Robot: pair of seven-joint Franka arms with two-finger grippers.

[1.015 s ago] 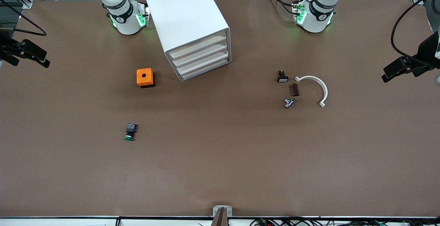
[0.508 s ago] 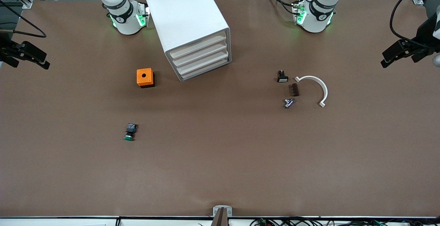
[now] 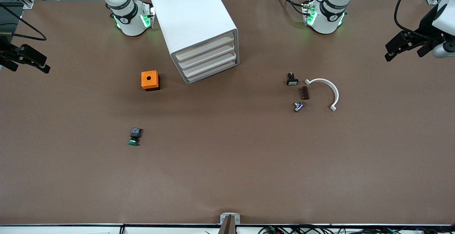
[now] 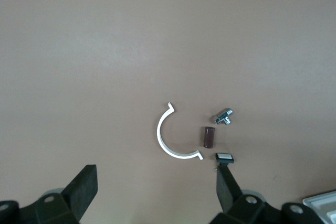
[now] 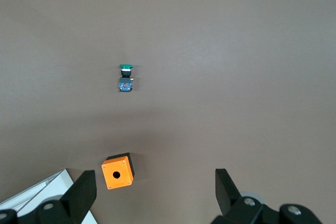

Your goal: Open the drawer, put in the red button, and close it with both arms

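The white cabinet stands near the arms' bases, with four white drawers stacked in its front, all shut. No red-capped button shows in any view. A green-capped button lies on the table toward the right arm's end; it also shows in the right wrist view. My left gripper hangs open and empty over the table edge at the left arm's end; its wrist view shows bare table between the fingers. My right gripper hangs open and empty over the edge at the right arm's end.
An orange box with a hole sits beside the cabinet. Toward the left arm's end lie a white curved clip, a small black switch with a white face, a brown block and a metal fitting.
My left gripper has moved toward the bases' side of the table and slightly inward. My right gripper has barely shifted. Nothing on the table has moved.
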